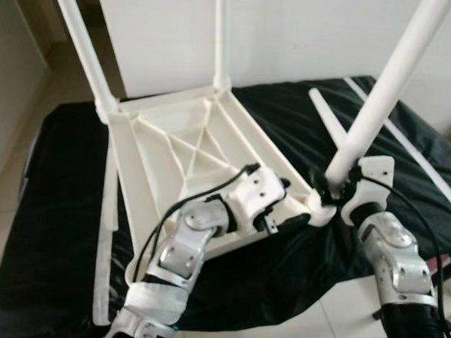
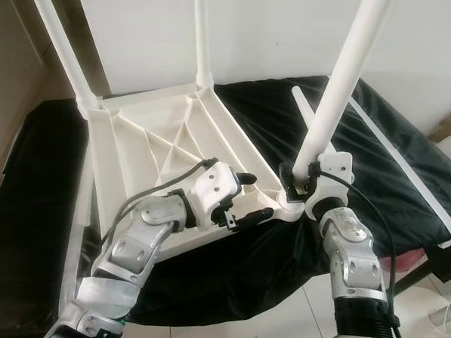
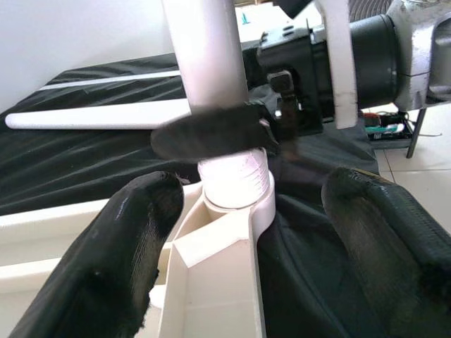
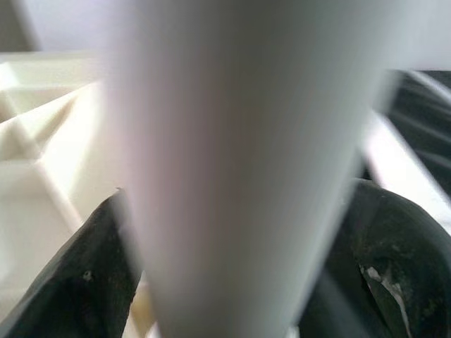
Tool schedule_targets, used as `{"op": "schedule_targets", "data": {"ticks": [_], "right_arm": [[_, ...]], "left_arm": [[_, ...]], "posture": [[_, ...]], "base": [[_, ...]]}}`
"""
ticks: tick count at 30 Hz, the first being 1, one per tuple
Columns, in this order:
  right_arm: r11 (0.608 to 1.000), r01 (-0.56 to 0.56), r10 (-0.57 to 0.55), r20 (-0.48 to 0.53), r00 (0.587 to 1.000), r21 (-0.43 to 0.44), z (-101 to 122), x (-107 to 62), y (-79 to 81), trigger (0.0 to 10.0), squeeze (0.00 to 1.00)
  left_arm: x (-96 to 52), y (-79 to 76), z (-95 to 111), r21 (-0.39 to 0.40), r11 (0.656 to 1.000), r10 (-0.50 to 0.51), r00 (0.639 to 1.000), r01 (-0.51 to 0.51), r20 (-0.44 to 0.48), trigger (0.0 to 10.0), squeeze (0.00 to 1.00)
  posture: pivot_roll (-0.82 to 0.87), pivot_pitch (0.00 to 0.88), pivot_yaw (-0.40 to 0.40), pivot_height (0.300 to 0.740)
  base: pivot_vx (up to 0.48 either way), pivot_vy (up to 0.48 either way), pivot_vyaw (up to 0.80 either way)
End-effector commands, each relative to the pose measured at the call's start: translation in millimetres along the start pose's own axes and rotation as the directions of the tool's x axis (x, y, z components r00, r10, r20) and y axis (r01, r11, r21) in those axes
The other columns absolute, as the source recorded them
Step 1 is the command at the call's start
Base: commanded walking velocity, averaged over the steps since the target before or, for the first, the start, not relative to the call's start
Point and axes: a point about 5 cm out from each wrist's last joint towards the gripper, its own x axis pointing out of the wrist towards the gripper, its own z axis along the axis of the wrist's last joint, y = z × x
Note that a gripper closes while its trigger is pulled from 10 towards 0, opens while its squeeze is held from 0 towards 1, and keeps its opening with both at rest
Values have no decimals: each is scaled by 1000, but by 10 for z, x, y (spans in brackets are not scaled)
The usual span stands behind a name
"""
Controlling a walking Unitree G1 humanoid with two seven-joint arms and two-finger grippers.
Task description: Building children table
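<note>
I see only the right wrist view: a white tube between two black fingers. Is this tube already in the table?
Observer: The right gripper holds the leg just above the corner socket; the leg's threaded end sits in it.
Operator: Where is the other gripper?
Observer: The left gripper rests open at the tabletop edge, beside that corner.
Operator: How many legs remain?
Observer: Two other legs stand in the far corners; one spare leg lies on the black cloth.

tabletop (image 1: 174, 147): smooth white plastic | leg (image 1: 381, 94): glossy plastic | sheet (image 1: 57, 205): black, shiny
</note>
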Motion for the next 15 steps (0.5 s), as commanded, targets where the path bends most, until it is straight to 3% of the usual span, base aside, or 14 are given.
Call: {"op": "schedule_targets", "data": {"ticks": [1,6,15], "right_arm": [[998,-58,58,9,998,4,9,32,47,10000,0],[976,-206,206,-17,978,-65,-9,140,-5,10000,0],[947,-297,293,-54,955,-120,-20,240,-130,10000,0]], "left_arm": [[0,59,-7,6,995,103,995,-103,-12,10000,0],[-1,-50,-84,-41,999,9,999,-11,-53,10000,0],[-2,-150,-74,-63,997,-50,997,47,-51,10000,0]], "posture": [[-53,0,40,740],[-44,0,31,740],[-24,0,4,740]], "base": [[0,0,0],[0,0,0],[0,0,0]]}}
